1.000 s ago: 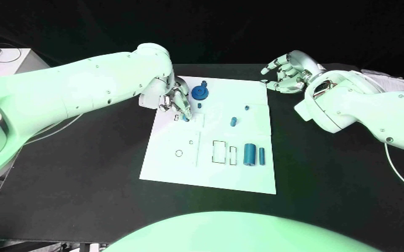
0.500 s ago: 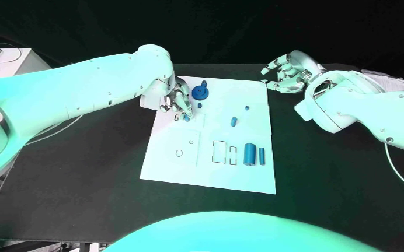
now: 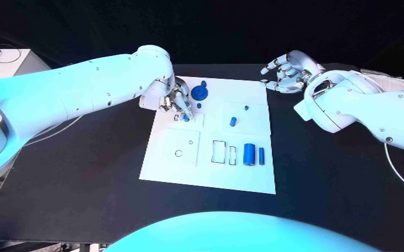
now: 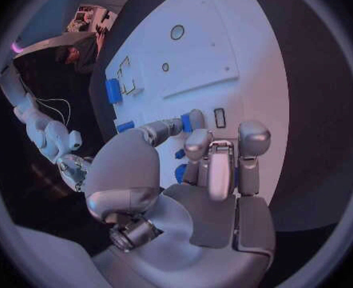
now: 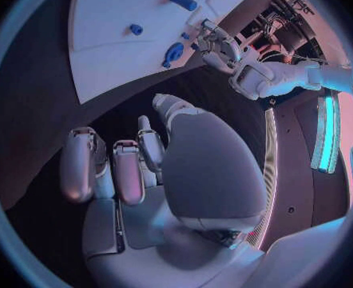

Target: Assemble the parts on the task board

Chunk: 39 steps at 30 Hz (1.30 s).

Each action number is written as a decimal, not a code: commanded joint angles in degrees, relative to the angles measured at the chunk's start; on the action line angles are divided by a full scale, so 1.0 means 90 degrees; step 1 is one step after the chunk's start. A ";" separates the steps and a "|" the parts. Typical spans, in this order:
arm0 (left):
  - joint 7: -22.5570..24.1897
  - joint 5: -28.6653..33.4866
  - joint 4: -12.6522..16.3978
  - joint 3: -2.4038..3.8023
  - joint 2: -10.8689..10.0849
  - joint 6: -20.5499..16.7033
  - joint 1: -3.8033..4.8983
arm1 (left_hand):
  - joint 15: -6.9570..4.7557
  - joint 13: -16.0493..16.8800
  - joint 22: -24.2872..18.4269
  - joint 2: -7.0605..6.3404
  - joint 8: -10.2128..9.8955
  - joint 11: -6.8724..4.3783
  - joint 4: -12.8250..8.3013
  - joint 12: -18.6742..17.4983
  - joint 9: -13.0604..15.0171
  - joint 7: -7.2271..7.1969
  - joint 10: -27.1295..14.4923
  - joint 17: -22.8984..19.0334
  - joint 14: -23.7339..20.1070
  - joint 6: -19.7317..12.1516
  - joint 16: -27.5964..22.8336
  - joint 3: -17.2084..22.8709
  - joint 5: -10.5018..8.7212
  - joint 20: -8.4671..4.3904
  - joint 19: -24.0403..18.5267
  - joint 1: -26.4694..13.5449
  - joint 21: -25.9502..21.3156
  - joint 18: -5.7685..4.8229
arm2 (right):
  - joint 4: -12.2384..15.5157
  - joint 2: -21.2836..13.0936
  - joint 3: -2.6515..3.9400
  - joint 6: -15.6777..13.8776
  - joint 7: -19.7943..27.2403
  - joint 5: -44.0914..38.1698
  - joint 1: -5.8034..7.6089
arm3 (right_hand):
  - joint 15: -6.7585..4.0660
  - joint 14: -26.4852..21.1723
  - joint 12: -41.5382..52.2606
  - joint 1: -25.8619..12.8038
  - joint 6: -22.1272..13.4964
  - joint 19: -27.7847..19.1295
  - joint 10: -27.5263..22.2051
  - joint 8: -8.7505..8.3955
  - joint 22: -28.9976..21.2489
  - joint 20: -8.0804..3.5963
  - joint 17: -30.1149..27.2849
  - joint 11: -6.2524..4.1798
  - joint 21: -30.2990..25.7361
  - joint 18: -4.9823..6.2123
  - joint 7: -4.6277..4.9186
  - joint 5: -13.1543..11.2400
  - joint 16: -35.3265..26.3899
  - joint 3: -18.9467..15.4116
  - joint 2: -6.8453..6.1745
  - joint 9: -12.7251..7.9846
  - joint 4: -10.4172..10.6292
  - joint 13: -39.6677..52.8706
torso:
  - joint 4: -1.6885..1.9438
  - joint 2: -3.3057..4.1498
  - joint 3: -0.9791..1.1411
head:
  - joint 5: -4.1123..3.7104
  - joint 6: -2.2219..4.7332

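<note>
Now | left hand [image 3: 177, 101] pinching small blue part [image 3: 186, 118] over task board [image 3: 215, 173] far-left area | right hand [image 3: 285, 72] hovering off-board, fingers apart, holding nothing | blue gear [image 3: 199, 93] lying nearby

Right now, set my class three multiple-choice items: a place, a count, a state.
1. Left hand is: A over the board's far left corner; B off the board; C at its near edge.
2. Blue cylinders side by side at the board's near right: A one; B two; C four.
3. Right hand: A holds a part; B open, empty; C presses the board.
Answers: A, the left hand pinches a part over the board's far left corner; B, a thick cylinder beside a thin one; B, the right hand's fingers are spread above the table.
</note>
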 commanded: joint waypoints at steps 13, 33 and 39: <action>0.0064 -0.0106 0.0445 0.0086 -0.0348 -0.0473 -0.0098 | -0.0007 -0.0536 -0.0324 -0.0262 -0.0139 0.0034 0.0710 -0.0423 -0.0005 0.0068 -0.0411 0.0879 0.0449 -0.0128 -0.0142 -0.1274 -0.0048 0.0022 -0.0143 0.0071 -0.0201 -0.0047 | -0.0007 -0.0007 0.0000 0.0032 0.0066 -0.0027 -0.0020 | -0.0040 0.0344 -0.0026 -0.0027 -0.0057 -0.0033 -0.0061 0.0023 0.0699 -0.0004 0.0614 0.0007 -0.0043 0.0125 -0.0012 0.0043 -0.0037 0.0039 -0.0044 0.0004 0.0005 0.0001 | 0.0009 -0.0003 -0.0008 | -0.0030 0.0000; 0.0079 -0.0220 0.0632 0.0383 -0.0572 -0.0509 -0.0089 | 0.0036 -0.0598 -0.0455 -0.0277 -0.0088 0.0078 0.1091 -0.0447 0.0054 0.0111 -0.0536 0.0794 0.0419 -0.0242 -0.0187 -0.1692 -0.0237 0.0069 -0.0229 0.0290 -0.0289 -0.0021 | -0.0030 -0.0009 0.0000 0.0035 0.0069 -0.0023 -0.0039 | -0.0040 0.0344 -0.0027 -0.0028 -0.0069 -0.0034 -0.0062 0.0020 0.0698 -0.0004 0.0613 0.0008 -0.0045 0.0125 -0.0011 0.0046 -0.0037 0.0043 -0.0048 0.0002 0.0004 0.0000 | 0.0008 0.0004 -0.0005 | -0.0028 0.0000; 0.0082 -0.0115 0.0691 0.0579 -0.0729 -0.0520 -0.0027 | 0.0036 -0.0699 -0.0578 -0.0130 -0.0085 0.0077 0.1114 -0.0504 0.0061 0.0108 -0.0624 0.0730 0.0396 -0.0294 -0.0218 -0.1696 -0.0198 0.0071 -0.0302 0.0610 -0.0354 0.0003 | -0.0058 -0.0011 0.0000 0.0026 0.0074 -0.0036 -0.0040 | -0.0040 0.0344 -0.0027 -0.0028 -0.0069 -0.0034 -0.0062 0.0020 0.0698 -0.0004 0.0613 0.0008 -0.0045 0.0125 -0.0011 0.0046 -0.0037 0.0043 -0.0048 0.0002 0.0004 0.0000 | 0.0004 0.0006 -0.0003 | -0.0013 0.0000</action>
